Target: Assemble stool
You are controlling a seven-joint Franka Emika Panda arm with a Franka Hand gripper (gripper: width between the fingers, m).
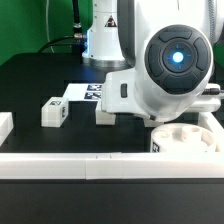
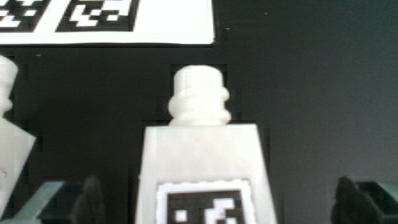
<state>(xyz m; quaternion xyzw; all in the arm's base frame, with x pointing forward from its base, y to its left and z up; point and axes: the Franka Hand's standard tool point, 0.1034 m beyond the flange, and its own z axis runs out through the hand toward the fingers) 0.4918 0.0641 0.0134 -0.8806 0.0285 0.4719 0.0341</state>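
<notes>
In the wrist view a white stool leg (image 2: 203,150) lies on the black table, its ribbed peg pointing away from me and its square tag facing up. My gripper (image 2: 210,202) is open. Its dark fingers (image 2: 64,200) stand on either side of the leg with a gap on each side. This leg shows under my hand in the exterior view (image 1: 105,115). A second leg (image 1: 52,112) lies to the exterior view's left and shows at the wrist view's edge (image 2: 9,110). The round seat (image 1: 190,140) sits at the exterior view's right. A third leg lies farther left in the exterior view.
The marker board (image 1: 88,92) lies behind the legs, and it also shows in the wrist view (image 2: 98,20). Long white bars (image 1: 90,163) edge the table at the front and at the exterior view's left. The arm's body hides much of the right side.
</notes>
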